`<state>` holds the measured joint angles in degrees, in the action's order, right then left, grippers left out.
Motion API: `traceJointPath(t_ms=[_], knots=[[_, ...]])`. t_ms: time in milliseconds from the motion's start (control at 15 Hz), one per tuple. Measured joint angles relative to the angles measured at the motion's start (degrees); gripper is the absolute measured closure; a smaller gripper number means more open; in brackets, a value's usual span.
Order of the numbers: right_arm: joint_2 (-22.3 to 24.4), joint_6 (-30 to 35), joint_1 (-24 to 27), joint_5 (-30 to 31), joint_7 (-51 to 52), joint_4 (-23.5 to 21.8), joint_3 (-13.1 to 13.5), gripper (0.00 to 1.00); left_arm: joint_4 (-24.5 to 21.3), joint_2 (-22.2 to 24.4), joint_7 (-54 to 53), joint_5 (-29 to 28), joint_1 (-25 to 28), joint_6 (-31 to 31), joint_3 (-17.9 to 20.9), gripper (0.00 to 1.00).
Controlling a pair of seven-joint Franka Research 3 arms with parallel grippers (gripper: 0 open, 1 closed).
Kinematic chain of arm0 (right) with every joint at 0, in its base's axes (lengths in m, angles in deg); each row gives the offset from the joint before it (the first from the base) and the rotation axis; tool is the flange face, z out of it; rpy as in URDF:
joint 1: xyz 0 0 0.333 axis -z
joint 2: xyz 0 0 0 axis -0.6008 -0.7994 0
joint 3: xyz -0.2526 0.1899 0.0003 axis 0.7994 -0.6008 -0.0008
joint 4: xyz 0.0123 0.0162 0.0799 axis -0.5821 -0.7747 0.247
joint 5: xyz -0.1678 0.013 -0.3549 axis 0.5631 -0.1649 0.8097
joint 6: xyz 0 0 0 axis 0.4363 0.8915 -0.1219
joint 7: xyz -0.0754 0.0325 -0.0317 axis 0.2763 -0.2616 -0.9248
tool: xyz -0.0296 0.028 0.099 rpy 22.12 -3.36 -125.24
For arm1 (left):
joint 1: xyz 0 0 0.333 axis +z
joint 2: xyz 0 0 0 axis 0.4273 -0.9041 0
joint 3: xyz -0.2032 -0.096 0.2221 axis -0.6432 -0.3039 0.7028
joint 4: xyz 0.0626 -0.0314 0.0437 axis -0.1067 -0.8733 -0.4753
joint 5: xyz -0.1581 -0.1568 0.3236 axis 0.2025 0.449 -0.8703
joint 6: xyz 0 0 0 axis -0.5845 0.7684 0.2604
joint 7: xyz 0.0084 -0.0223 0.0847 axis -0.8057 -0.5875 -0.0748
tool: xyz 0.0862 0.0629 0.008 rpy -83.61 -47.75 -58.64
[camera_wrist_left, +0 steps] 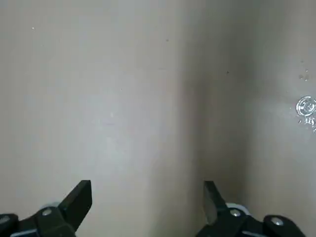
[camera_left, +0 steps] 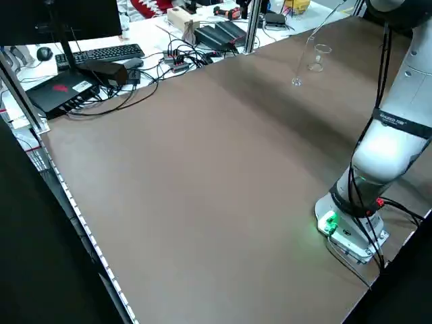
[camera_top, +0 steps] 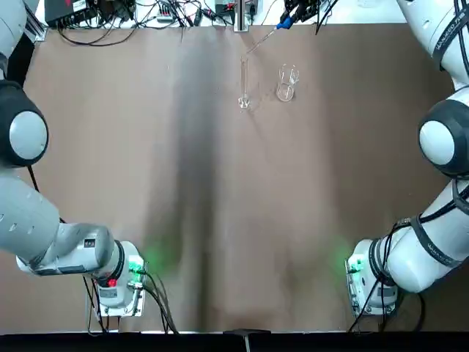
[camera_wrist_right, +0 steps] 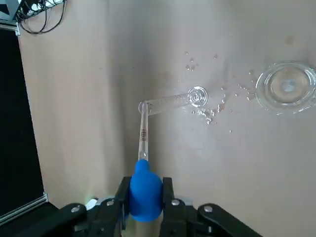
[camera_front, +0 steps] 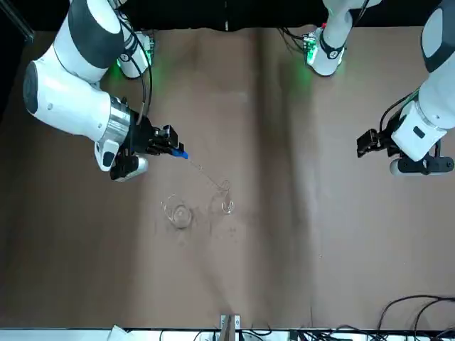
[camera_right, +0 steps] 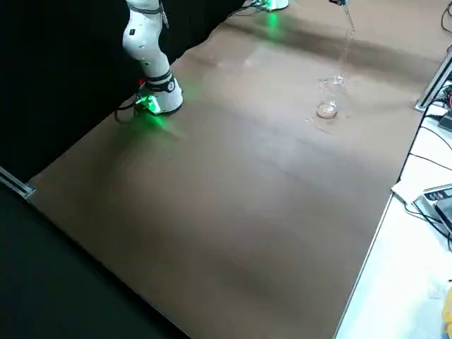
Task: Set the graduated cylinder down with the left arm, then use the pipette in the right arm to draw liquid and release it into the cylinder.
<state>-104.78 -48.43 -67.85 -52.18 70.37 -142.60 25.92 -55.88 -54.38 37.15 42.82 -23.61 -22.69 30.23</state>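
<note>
The graduated cylinder (camera_top: 244, 82) stands upright on its round foot at the table's far middle, free of both grippers. My right gripper (camera_front: 168, 145) is shut on the pipette (camera_front: 201, 169), its fingers (camera_wrist_right: 168, 189) pressing the blue bulb (camera_wrist_right: 145, 189). The thin tube slants down and its tip sits at the mouth of the cylinder (camera_wrist_right: 168, 101). No liquid shows inside the cylinder or the pipette. My left gripper (camera_wrist_left: 146, 197) hangs open over bare table well to the cylinder's left, holding nothing; the cylinder's foot (camera_wrist_left: 306, 106) shows far off in its view.
A short wide clear beaker (camera_top: 287, 82) stands just right of the cylinder. Small droplets (camera_wrist_right: 210, 112) lie on the brown table (camera_top: 220, 220) around the cylinder's foot. Cables and equipment (camera_top: 124, 13) line the far edge.
</note>
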Motion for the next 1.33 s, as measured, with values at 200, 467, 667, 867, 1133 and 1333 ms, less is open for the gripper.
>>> traceJointPath(t_ms=[200, 467, 667, 867, 1133, 1333], knots=[[-0.12, 0.0, 0.0, 0.36, 0.01, 0.0, -0.02, 0.7, 0.0, 0.0, 0.0, 0.0, 0.0, 0.0, 0.0, 0.0], [-0.15, 0.0, -0.03, 0.39, 0.01, 0.0, -0.03, 0.7, 0.0, 0.0, 0.0, 0.0, 0.01, 0.0, 0.02, 0.0], [-0.15, 0.0, -0.38, 0.39, 0.01, 0.0, -0.07, 0.71, 0.0, 0.0, -0.01, 0.0, 0.05, 0.0, 0.03, 0.0], [-0.15, 0.01, -0.75, 0.41, 0.01, 0.0, -0.09, 0.71, 0.0, 0.0, -0.04, 0.0, 0.05, 0.0, 0.03, 0.0], [-0.15, 0.04, -0.99, 2.08, 0.01, 0.0, -0.15, 0.71, 0.0, 0.0, -0.06, 0.0, 0.04, 0.0, 0.03, 0.0], [-0.15, 0.04, -1.07, 2.52, 0.01, 0.0, -0.16, 0.71, 0.0, 0.0, -0.06, 0.0, 0.02, 0.0, 0.01, 0.0]])
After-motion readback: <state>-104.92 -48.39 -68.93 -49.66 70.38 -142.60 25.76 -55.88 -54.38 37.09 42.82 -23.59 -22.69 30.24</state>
